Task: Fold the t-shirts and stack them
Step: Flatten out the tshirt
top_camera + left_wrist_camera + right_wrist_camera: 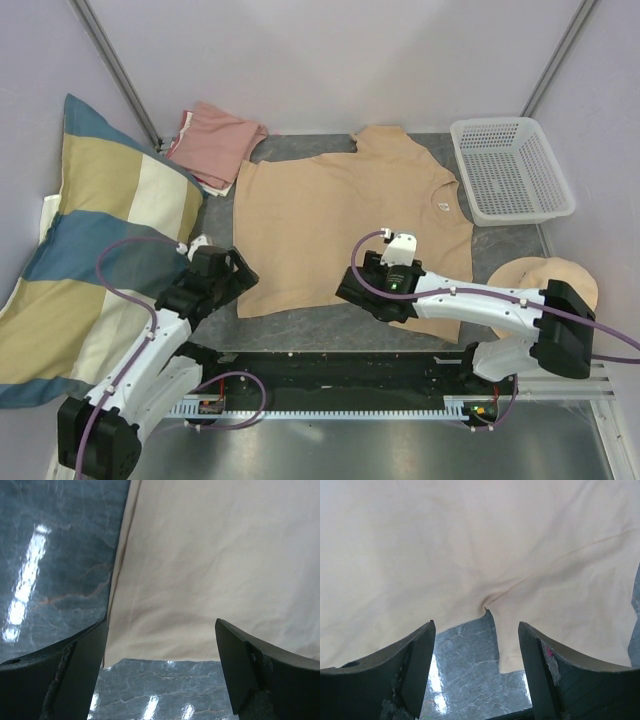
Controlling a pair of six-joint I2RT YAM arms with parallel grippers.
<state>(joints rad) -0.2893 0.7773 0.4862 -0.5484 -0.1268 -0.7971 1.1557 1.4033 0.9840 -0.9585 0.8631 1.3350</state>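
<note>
One white neck label (443,204), unreadable, tan t-shirt (320,215)

The top external view looks steeply down from high behind the near edge, far enough back to take in the whole table (300,325). Each wrist view sits low and close, facing forward between the fingers of the left tool (161,625) or the right tool (476,625). All three views share the tan t-shirt (330,210) and the marbled table.

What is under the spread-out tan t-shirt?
Grey marbled tabletop shows along the edges of the tan t-shirt, in the wrist views too. Whatever lies beneath its middle is covered by the cloth.
</note>
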